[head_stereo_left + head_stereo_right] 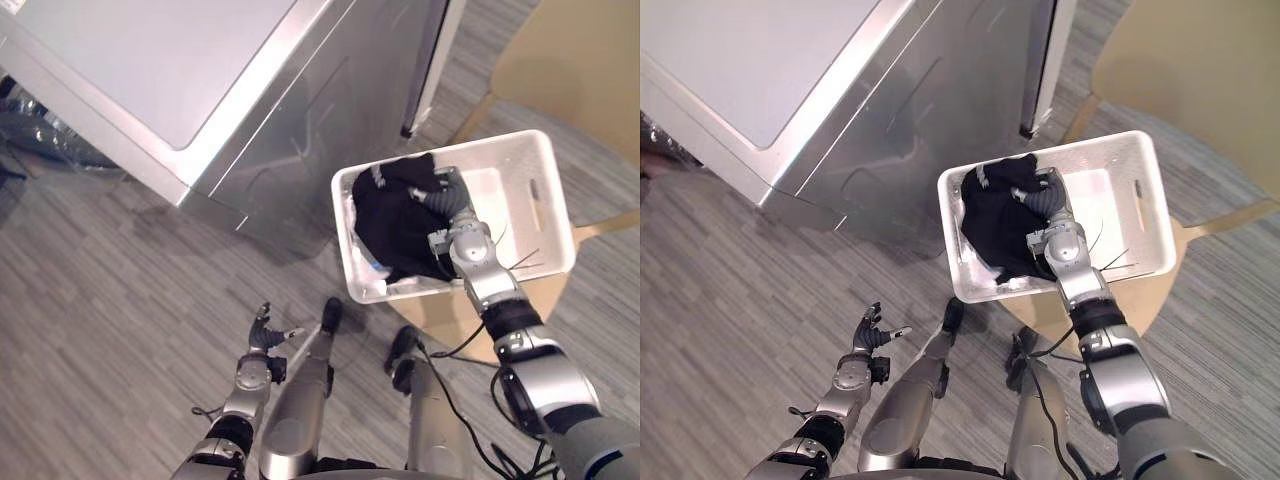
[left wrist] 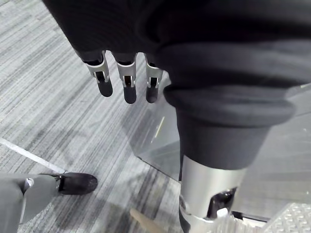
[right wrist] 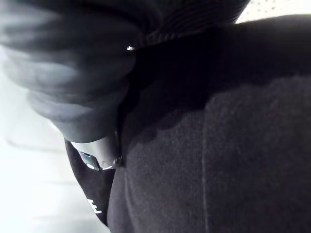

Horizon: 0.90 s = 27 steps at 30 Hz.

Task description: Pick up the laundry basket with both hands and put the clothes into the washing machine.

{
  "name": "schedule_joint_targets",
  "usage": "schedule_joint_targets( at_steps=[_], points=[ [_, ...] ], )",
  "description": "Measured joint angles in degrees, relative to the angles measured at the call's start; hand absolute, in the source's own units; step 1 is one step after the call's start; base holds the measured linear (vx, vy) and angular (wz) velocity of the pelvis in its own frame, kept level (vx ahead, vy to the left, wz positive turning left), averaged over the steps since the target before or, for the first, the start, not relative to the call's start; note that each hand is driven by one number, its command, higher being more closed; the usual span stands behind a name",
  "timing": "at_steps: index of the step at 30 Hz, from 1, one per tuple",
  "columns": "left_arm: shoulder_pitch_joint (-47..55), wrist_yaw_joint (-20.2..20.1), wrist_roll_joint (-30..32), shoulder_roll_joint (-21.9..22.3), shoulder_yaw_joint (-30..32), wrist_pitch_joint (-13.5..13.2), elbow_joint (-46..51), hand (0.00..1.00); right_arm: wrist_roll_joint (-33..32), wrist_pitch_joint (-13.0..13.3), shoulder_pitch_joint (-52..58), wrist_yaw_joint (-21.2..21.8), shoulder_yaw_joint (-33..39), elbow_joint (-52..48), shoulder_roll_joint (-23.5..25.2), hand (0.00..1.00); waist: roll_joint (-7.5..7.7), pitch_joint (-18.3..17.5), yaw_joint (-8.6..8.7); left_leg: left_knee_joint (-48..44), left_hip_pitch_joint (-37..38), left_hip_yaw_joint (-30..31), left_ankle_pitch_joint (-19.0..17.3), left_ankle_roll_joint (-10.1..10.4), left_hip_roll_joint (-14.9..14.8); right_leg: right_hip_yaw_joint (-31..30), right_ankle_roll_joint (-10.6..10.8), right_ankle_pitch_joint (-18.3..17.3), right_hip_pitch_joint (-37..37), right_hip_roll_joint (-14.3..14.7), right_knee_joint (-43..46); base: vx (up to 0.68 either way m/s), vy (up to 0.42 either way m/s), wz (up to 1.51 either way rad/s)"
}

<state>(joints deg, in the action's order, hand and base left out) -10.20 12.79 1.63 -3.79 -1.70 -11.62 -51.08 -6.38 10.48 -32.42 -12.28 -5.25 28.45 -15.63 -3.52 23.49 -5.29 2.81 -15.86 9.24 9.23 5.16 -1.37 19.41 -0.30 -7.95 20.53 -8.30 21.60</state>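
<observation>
In the basket [image 1: 512, 196] on the chair [image 1: 432, 316] near the washer [image 1: 200, 70]: clothes [image 1: 393, 228] not yet moved, right hand [image 1: 448, 196] sunk among them, grip impossible to tell, left hand [image 1: 265, 331] open, empty, low; lifting and loading both left.

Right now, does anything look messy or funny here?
Nothing is spilled. One odd thing: the right hand reaches into the black clothes in the white basket, while the left hand hangs open above the floor, away from the basket. The washing machine door looks open.
</observation>
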Motion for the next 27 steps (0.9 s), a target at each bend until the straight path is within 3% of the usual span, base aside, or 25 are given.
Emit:
schedule_joint_targets(
  at_steps=[2, 4, 9, 11, 15, 17, 19, 20, 21, 24, 25, 26, 27],
  points=[
    [1.8, -0.3, 0.1, -0.7, -0.1, 0.1, -0.1, 0.00, -4.2, 0.7, 6.8, 1.0, 1.0, -4.9, 3.4, 1.00, 1.62, -1.7, 0.52, 1.1, 2.1, 0.0, 0.0, 0.0, -0.2, 0.1, 0.4, 0.3, -2.4, 0.4, -1.7, 0.05, 0.002, -0.01],
    [3.3, -0.3, 0.1, -0.8, -0.2, 0.2, -0.1, 0.00, -6.5, 0.9, 11.2, 2.1, 1.0, -8.0, 5.9, 1.00, 2.21, -3.7, 1.20, 1.3, 3.0, 0.0, -0.2, -0.3, -0.1, 0.3, 0.7, 0.4, -3.7, 0.5, -2.8, 0.07, 0.009, 0.07],
    [7.7, -0.4, 0.2, -0.9, 0.0, 0.6, -0.1, 0.00, -14.7, 2.9, 20.9, 6.2, 0.6, -17.4, 11.7, 1.00, 2.08, -9.5, 1.36, 1.2, 7.0, -1.7, -1.3, -1.2, 0.3, -1.0, 2.3, 1.8, -8.9, 0.9, -7.0, 0.07, 0.024, -0.15],
    [9.6, -0.4, 0.1, -1.0, 0.1, 0.7, -0.1, 0.00, -17.9, 4.9, 23.4, 7.3, -0.6, -22.4, 13.0, 1.00, 2.42, -11.4, 1.32, 1.2, 9.4, -4.0, -2.6, -1.4, 0.1, -3.5, 2.5, 3.0, -11.0, 1.5, -9.1, 0.01, 0.045, -0.52],
    [11.8, -0.4, -0.1, -1.2, 0.1, 0.6, -0.1, 0.00, -18.3, 7.2, 25.9, 8.5, -3.2, -27.9, 14.0, 1.00, 3.28, -12.7, 1.53, -0.4, 10.9, -6.9, -4.9, -2.4, 0.3, -7.0, 3.0, 3.6, -11.2, 1.6, -8.4, -0.04, 0.037, -0.48],
    [11.8, -0.4, -1.0, -1.2, 0.0, 0.6, 1.0, 0.00, -18.2, 7.4, 26.9, 8.7, -3.1, -28.0, 14.1, 1.00, 3.44, -12.7, 1.99, -4.6, 10.0, -6.2, -6.4, -3.0, 0.8, -8.0, 4.0, 2.4, -11.2, 0.9, -4.5, -0.08, 0.005, 0.32],
    [11.8, -0.3, -1.1, -2.0, 0.0, 0.1, 3.8, 0.00, -17.0, 7.5, 28.1, 8.4, -3.4, -28.3, 14.2, 1.00, 3.71, -12.8, 3.22, -7.9, 7.9, -3.0, -7.0, -3.4, 1.3, -11.2, 5.1, -2.5, -10.1, 0.1, 5.4, -0.09, -0.063, 1.03],
    [12.0, -0.3, -1.1, -2.4, 0.1, -0.3, 6.1, 0.00, -14.9, 7.6, 28.4, 8.2, -4.2, -28.6, 14.1, 1.00, 4.18, -12.9, 2.91, -9.2, 7.2, -0.9, -7.1, -3.5, 1.8, -12.9, 5.2, -5.8, -9.5, -0.4, 14.6, -0.06, -0.198, 1.12],
    [13.2, -0.3, -1.0, -2.7, 0.1, -0.4, 9.7, 0.00, -13.5, 7.7, 27.8, 8.1, -5.2, -28.7, 13.9, 1.00, 5.02, -13.4, 2.39, -11.2, 5.0, 0.5, -7.0, -3.3, 2.2, -14.4, 5.6, -6.6, -9.8, -1.0, 18.8, -0.07, -0.242, 0.94],
    [14.5, 0.0, -1.3, -3.3, 0.1, -0.9, 16.0, 0.00, -9.7, 8.2, 25.6, 7.3, -8.3, -28.9, 13.8, 1.00, 5.57, -13.7, -0.11, -13.9, -0.7, 1.8, -5.7, -1.0, 2.2, -16.3, 5.6, -11.2, -11.5, 0.8, 9.6, -0.16, -0.243, 0.37],
    [15.4, 0.0, -2.4, -2.5, 0.0, -1.2, 18.1, 0.00, -8.1, 8.2, 23.7, 7.2, -8.9, -27.5, 13.1, 1.00, 4.79, -13.7, -1.46, -12.9, -2.3, 2.1, -4.5, 0.5, 0.8, -15.9, 3.6, -12.8, -12.5, 2.3, 4.7, -0.24, -0.226, 0.10],
    [15.7, -0.1, -3.7, -0.8, -0.7, -1.2, 19.5, 0.00, -7.1, 8.2, 22.3, 6.7, -8.9, -25.2, 11.9, 1.00, 2.55, -12.7, -1.71, -11.1, -2.8, 4.0, -2.4, 0.9, -0.9, -14.0, 3.0, -11.8, -12.6, 4.3, 3.4, -0.26, -0.217, 0.23],
    [15.9, -0.1, -3.9, -0.3, -1.4, -1.2, 20.4, 0.00, -6.7, 8.2, 22.2, 6.4, -8.8, -24.3, 11.5, 1.00, 1.95, -12.6, -1.53, -10.0, -2.7, 5.0, -1.5, 1.2, -1.4, -12.8, 2.6, -11.6, -12.6, 4.8, 3.6, -0.27, -0.202, 0.63]
  ],
)
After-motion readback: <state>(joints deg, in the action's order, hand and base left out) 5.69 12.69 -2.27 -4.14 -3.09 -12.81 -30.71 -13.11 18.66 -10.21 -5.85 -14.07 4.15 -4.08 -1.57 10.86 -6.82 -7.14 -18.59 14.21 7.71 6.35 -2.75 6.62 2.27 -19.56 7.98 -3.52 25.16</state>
